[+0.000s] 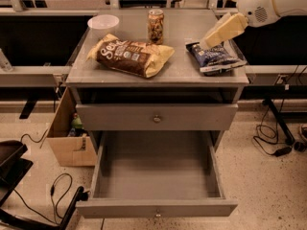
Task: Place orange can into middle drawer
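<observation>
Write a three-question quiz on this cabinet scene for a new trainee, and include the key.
1. True or false: the orange can stands upright on the cabinet top and is not yet in the middle drawer.
2. Where is the gripper? A) inside the middle drawer. B) over the blue chip bag, to the right of the orange can. C) clamped around the orange can.
3. Fill in the missing word: the middle drawer is pulled ____, and nothing lies in it.
Key: 1 true; 2 B; 3 open.
</observation>
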Robot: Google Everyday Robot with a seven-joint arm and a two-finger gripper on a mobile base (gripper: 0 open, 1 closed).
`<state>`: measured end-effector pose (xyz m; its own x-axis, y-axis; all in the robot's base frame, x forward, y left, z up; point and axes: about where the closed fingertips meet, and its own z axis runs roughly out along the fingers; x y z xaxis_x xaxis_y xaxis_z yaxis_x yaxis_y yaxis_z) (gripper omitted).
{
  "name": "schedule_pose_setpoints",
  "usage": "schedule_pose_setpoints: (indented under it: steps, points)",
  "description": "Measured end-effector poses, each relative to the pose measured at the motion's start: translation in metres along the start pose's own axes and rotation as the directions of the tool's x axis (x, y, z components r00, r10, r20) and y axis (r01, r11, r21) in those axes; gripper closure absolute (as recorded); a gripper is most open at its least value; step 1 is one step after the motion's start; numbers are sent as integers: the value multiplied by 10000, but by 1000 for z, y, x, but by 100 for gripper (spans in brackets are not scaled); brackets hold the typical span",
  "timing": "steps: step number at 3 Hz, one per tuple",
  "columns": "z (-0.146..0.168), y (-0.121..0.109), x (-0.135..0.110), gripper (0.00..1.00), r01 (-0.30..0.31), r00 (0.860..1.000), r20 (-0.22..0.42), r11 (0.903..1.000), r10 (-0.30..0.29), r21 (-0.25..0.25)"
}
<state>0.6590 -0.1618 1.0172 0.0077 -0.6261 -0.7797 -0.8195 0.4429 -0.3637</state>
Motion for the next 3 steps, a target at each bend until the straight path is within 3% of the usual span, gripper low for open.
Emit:
schedule_pose_setpoints:
  steps: [1, 2, 3]
  points:
    - [27, -12, 7, 0, -616, 9939, 931, 9980, 600, 154]
    - [98, -55, 3, 0, -1618, 9512, 2753, 9850, 1395, 601]
    - [144, -86, -6, 0, -2232, 9098, 3761, 9708, 1754, 873]
